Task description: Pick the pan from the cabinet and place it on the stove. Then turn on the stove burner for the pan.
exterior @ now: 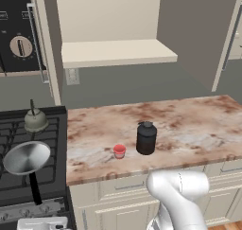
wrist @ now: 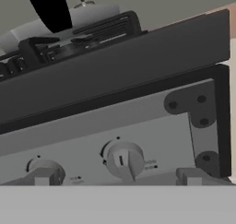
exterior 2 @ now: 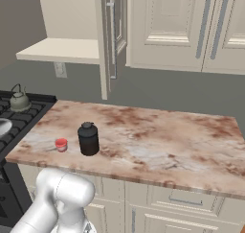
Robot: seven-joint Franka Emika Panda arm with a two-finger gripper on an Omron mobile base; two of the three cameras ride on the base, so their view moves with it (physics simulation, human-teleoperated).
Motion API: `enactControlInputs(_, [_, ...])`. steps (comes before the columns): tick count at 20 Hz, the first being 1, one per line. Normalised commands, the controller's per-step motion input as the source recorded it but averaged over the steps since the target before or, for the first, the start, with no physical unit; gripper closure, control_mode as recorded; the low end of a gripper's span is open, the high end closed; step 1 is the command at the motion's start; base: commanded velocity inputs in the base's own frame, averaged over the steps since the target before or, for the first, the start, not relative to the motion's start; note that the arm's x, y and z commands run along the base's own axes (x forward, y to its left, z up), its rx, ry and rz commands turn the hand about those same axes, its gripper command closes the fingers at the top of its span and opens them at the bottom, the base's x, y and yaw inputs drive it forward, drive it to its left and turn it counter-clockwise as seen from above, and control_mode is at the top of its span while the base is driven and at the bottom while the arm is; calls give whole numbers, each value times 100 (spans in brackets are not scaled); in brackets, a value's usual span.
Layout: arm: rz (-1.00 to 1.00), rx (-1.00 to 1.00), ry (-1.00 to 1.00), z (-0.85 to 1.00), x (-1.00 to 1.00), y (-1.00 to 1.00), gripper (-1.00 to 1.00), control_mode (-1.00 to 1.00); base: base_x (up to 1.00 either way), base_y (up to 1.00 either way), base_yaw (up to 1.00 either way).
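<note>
Pan [exterior: 27, 157] sits on the stove [exterior: 52, 129]; gripper [wrist: 117, 179], fingers parted and empty, faces a knob [wrist: 122, 158], needing to grasp and twist it.

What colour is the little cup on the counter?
The little cup is red, clearest in the left base view, beside the black jar.

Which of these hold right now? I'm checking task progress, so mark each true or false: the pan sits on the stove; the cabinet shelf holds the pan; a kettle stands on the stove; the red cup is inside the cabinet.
1. The pan sits on the stove: true.
2. The cabinet shelf holds the pan: false, the shelf is bare.
3. A kettle stands on the stove: true.
4. The red cup is inside the cabinet: false, it stands on the counter beside the black jar.
</note>
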Motion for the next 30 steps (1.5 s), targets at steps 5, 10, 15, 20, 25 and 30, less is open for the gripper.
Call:
enactControlInputs(5, [-2, 0, 0, 0, 0, 0, -100, -100, 0, 0, 0])
enactControlInputs(10, [-1, 0, 0, 1, 0, 0, -100, -100, 0, 0, 0])
enactControlInputs(15, [-1, 0, -3, 5, -7, 0, -100, -100, 0, 0, 0])
enactControlInputs(20, [-1, 0, -4, 7, -5, 0, -100, -100, 0, 0, 0])
enactControlInputs(25, [-2, 0, -1, 2, 0, 0, -100, -100, 0, 0, 0])
enactControlInputs(30, [-3, 0, 0, 1, 0, 0, -100, -100, 0, 0, 0])
